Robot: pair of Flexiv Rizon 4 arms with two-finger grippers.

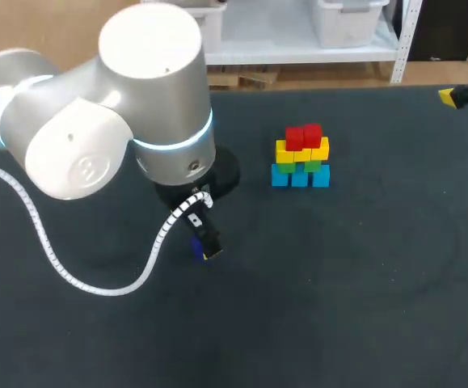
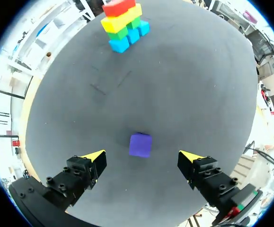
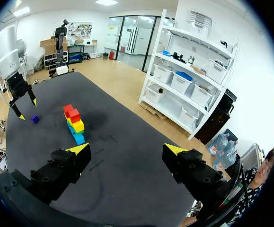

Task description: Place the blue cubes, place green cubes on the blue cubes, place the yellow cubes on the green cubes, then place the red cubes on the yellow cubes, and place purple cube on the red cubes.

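Dark table [image 1: 379,283] — left arm [image 1: 120,129] low, left gripper [image 2: 142,156] spread wide over the purple cube [image 2: 140,144] — right gripper [image 3: 127,147] likewise released.

place: robot lab | shown by: left arm [image 1: 149,97] — over dark table [image 1: 363,283]

Three small blue cubes [image 1: 300,177], two green cubes [image 1: 287,166], two red cubes [image 1: 304,136], one purple cube [image 2: 140,144]; yellow cubes [image 1: 321,149], number unclear.
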